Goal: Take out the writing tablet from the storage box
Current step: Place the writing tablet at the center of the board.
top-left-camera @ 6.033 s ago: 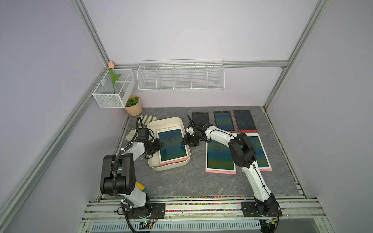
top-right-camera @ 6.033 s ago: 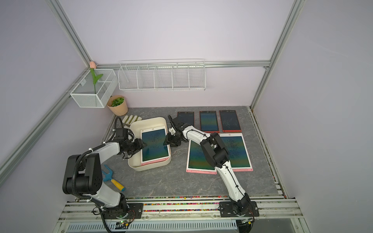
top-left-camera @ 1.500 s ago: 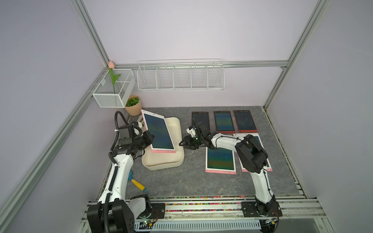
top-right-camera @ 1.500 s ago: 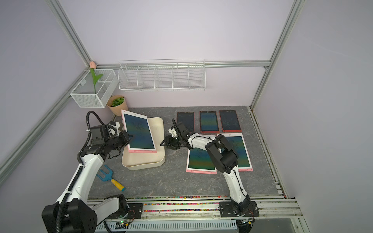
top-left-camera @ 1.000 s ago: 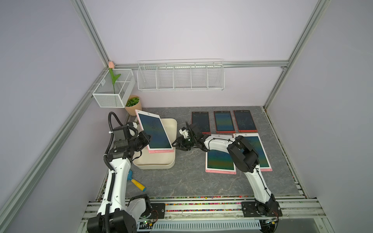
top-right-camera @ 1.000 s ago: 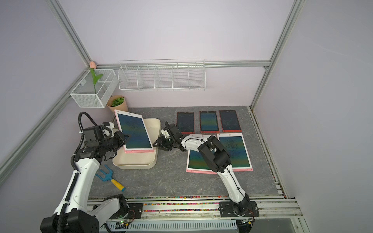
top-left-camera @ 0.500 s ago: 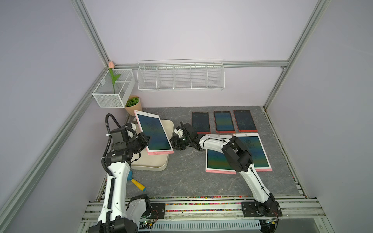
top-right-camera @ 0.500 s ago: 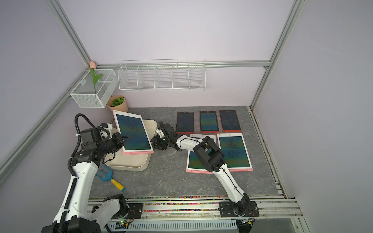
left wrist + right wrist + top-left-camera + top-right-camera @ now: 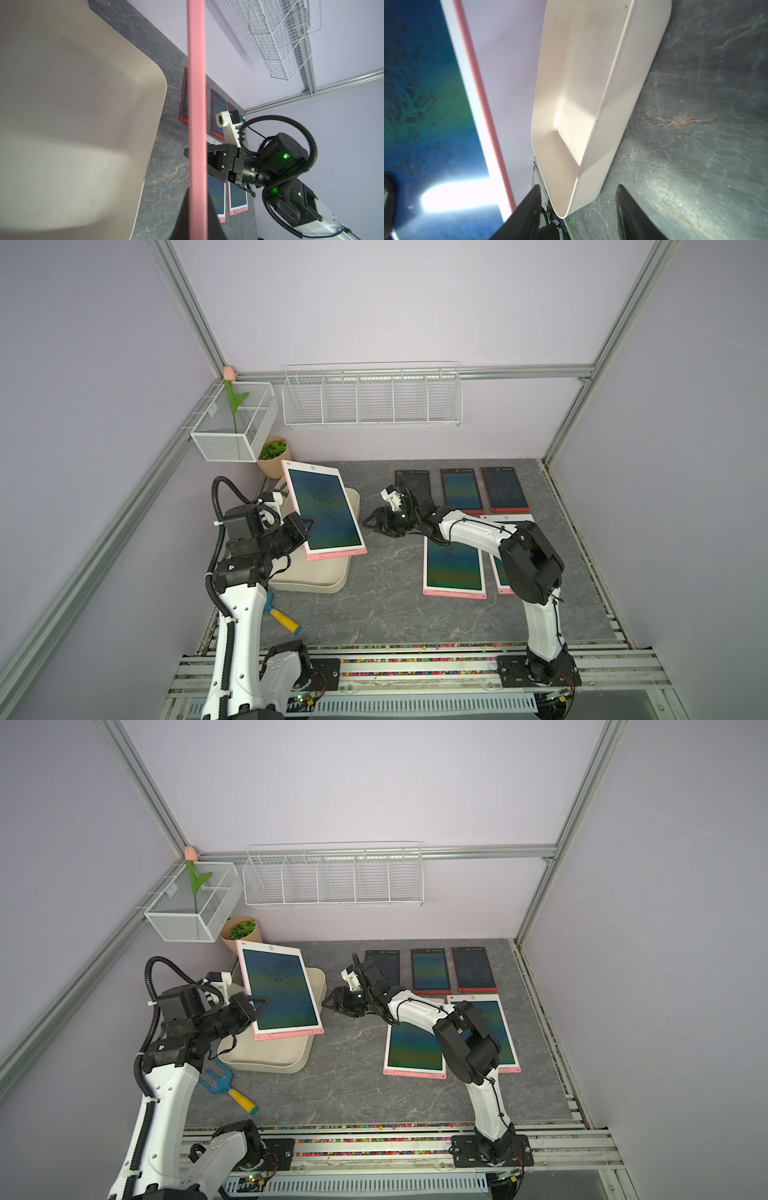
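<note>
The writing tablet (image 9: 322, 512) (image 9: 280, 992), white-framed with a pink edge and a dark screen, hangs tilted above the cream storage box (image 9: 316, 576) (image 9: 266, 1056). My left gripper (image 9: 305, 526) (image 9: 259, 1006) is shut on its left long edge. In the left wrist view the pink edge (image 9: 196, 104) runs between the fingers of this gripper (image 9: 197, 193), over the empty box (image 9: 83, 104). My right gripper (image 9: 368, 524) (image 9: 328, 1004) stands open, holding nothing, just right of the box. In the right wrist view the box's corner (image 9: 591, 83) shows between the spread fingers of that gripper (image 9: 577, 187).
Several more tablets lie flat on the grey table: three red ones (image 9: 461, 489) at the back, two pink ones (image 9: 453, 568) under the right arm. A blue fork with a yellow handle (image 9: 284, 620) lies front left. A plant pot (image 9: 272, 452) and wire baskets (image 9: 372, 396) line the back.
The tablet lay in the box six seconds ago; it now hangs above it in my left gripper. The box has slid left. My right gripper has backed off a little and opened wider.
</note>
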You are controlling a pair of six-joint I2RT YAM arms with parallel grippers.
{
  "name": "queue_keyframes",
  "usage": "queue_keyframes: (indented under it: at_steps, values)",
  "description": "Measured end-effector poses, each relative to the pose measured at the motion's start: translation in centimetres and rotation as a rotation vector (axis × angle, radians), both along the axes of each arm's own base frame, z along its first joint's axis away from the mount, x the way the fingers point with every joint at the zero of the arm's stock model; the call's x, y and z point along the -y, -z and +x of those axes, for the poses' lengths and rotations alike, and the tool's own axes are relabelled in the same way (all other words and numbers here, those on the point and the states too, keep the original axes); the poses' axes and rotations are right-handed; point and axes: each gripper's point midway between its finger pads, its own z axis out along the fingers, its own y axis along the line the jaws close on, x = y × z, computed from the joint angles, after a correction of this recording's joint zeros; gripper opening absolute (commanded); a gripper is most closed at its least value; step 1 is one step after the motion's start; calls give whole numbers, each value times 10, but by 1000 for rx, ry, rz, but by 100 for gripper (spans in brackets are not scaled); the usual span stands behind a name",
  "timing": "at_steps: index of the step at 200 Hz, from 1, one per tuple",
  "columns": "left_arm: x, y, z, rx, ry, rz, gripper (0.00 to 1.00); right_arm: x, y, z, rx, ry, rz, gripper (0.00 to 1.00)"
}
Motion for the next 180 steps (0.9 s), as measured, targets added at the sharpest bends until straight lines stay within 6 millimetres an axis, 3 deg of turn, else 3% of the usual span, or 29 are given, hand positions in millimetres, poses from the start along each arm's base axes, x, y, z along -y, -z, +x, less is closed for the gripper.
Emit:
queue_keyframes:
  at_steps: [19, 53, 86, 130, 154, 180]
  values:
    - [7, -9, -5, 32, 32, -31, 2, 12, -7, -7, 10, -2, 5, 58]
    - [25, -10, -18, 52, 90, -63, 2, 50, 2, -30, -25, 10, -16, 58]
    - [61, 8, -29, 20, 202, -106, 1, 95, -3, -44, -37, 58, -12, 58]
    - [89, 34, -38, -45, 242, -137, 1, 139, -24, -67, 6, 84, 52, 57]
    - [106, 38, -43, -49, 270, -141, 1, 156, -15, -80, -20, 76, 74, 57]
    - [122, 48, -46, -57, 291, -182, 0, 160, 0, -97, -57, 37, 98, 57]
